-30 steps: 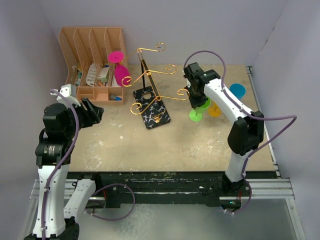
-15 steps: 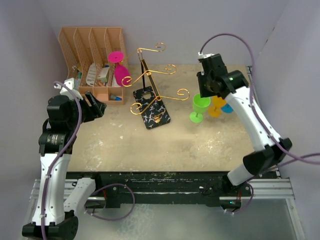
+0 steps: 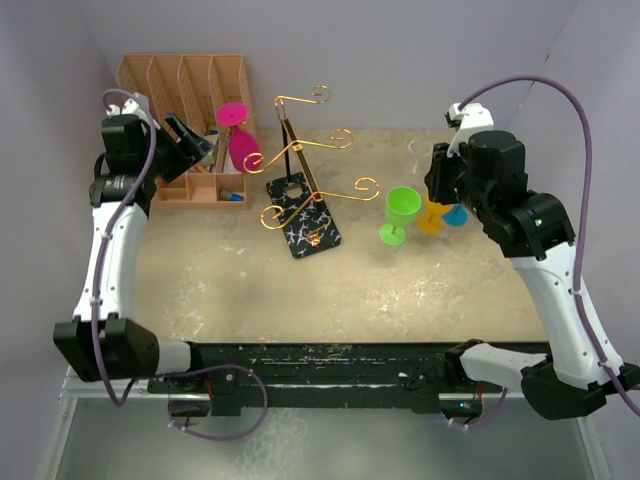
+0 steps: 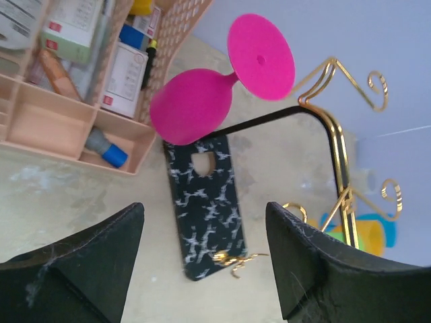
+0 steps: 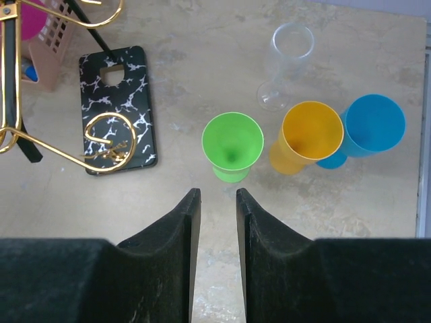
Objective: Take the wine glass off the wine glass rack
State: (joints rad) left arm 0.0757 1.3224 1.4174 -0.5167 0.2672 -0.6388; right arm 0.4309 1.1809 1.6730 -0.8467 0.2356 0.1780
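Note:
A pink wine glass (image 3: 240, 140) hangs upside down from the back left arm of the gold wire wine glass rack (image 3: 300, 150). The rack has a black post and a black marbled base (image 3: 303, 215). My left gripper (image 3: 190, 140) is open and empty, just left of the pink glass. In the left wrist view the pink glass (image 4: 195, 104) is ahead of my open left gripper (image 4: 205, 205), above the rack's base (image 4: 202, 202). My right gripper (image 3: 442, 188) is high above the table. In the right wrist view it (image 5: 217, 192) is empty, its jaws a narrow gap apart.
A green glass (image 3: 400, 212) stands right of the rack, with an orange glass (image 5: 306, 138), a blue glass (image 5: 367, 128) and a clear glass (image 5: 286, 64) beside it. An orange slotted organiser (image 3: 185, 100) with small items stands back left, close to the pink glass.
My right gripper let go of the green glass and rose up and to the right. My left arm moved back toward the pink glass.

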